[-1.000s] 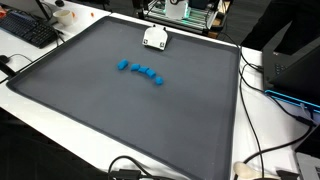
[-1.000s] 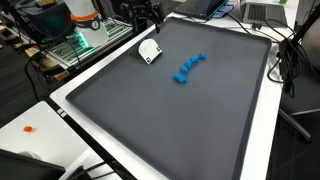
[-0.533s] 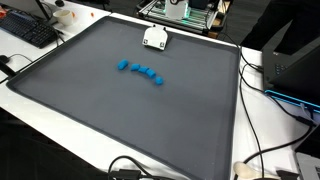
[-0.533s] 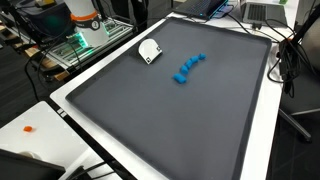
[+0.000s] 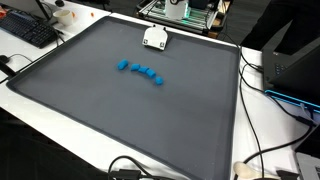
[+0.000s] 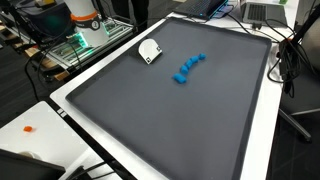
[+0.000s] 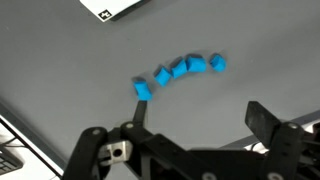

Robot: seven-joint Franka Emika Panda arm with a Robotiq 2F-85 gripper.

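**End effector** (image 7: 200,112): seen in the wrist view only, entering from 6 o'clock. Its two fingers (image 7: 262,118) stand wide apart with nothing between them: open and empty. It hangs above the mat, touching nothing.

**Blocks** (image 7: 179,68): five small blue pieces in a gently curved row, each touching or just beside the next. In the wrist view the row lies at 12 o'clock of the end effector, and the leftmost block sits just above the left fingertip. In both exterior views (image 5: 141,72) (image 6: 188,68) the row lies on the mat's far half, well inside the edges.

**White object** (image 5: 155,38): raised, with a dark printed mark. It lies near the mat's far edge, at 1 o'clock of the blocks and well apart from them. It also shows in an exterior view (image 6: 149,50), and in the wrist view (image 7: 110,8) at 11 o'clock of the row.

**Mat** (image 5: 120,120): dark grey, covering most of the surface (image 5: 252,110).

**Keyboard** (image 5: 28,30): black, off the mat at 10 o'clock.

**Cables** (image 5: 262,150): black, trailing over the surface at 4 o'clock of the mat.
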